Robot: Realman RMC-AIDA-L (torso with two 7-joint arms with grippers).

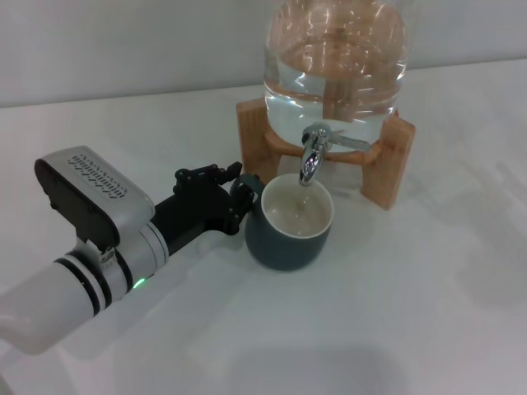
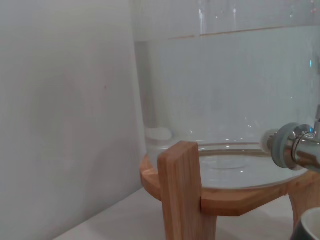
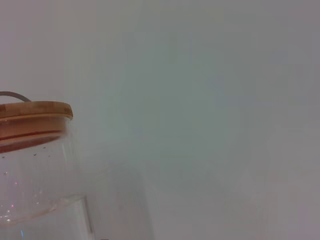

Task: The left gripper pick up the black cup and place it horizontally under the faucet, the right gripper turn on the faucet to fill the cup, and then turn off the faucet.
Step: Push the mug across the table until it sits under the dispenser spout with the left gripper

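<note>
At the handle side of the black cup (image 1: 289, 224), the left gripper (image 1: 239, 196) has its fingers closed narrowly on the cup, apparently around the loop handle, though the handle itself is mostly hidden between the fingers. The cup stands upright on the white table (image 1: 428, 313), directly ahead of the gripper, with its cream inside showing and its mouth right under the faucet (image 1: 311, 155). Whether a thin stream of water runs from the spout into the cup is hard to tell, and whether the inside holds any water, or to what level, is hard to judge. Just beyond the cup, farther from the gripper, the glass jar (image 1: 333, 66) sits in its wooden stand (image 1: 394, 160), with the thin lever of the faucet pointing away to the far side.

The right gripper does not show in any view; its wrist camera looks past the jar's wooden lid (image 3: 32, 112) from high up.

The cup is likely stiff ceramic with a smooth glaze, brittle if knocked, and it grows heavier as it fills. The handle is the surest place to hold it; kept level, it should not spill.
</note>
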